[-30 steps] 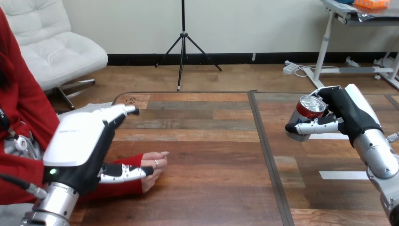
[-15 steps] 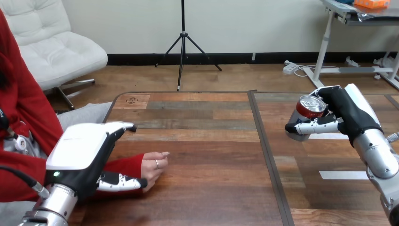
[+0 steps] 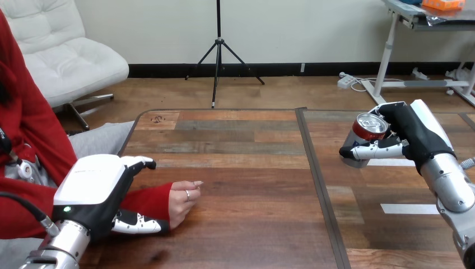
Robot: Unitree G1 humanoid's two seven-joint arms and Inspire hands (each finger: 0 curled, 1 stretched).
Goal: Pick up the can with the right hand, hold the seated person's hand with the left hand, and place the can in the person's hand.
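A red and silver can point(image 3: 365, 134) is held upright above the right half of the wooden table point(image 3: 252, 168), with my right hand point(image 3: 411, 134) shut on it, thumb across its front. The person's hand point(image 3: 184, 197) rests on the table at the left, fingers loosely curled, its red sleeve running back under my left hand point(image 3: 92, 188). My left hand sits over that sleeved wrist, with its fingers point(image 3: 140, 163) stretched past the far side and its thumb point(image 3: 137, 225) along the near side. I see no curl closing round the wrist.
A dark seam point(image 3: 315, 174) splits the table into left and right halves. White tape strips point(image 3: 409, 208) lie on the right half below the can. The table's far edge point(image 3: 224, 110) runs across the middle of the view.
My left hand has come down over the sleeved wrist. The right hand and can have stayed still.
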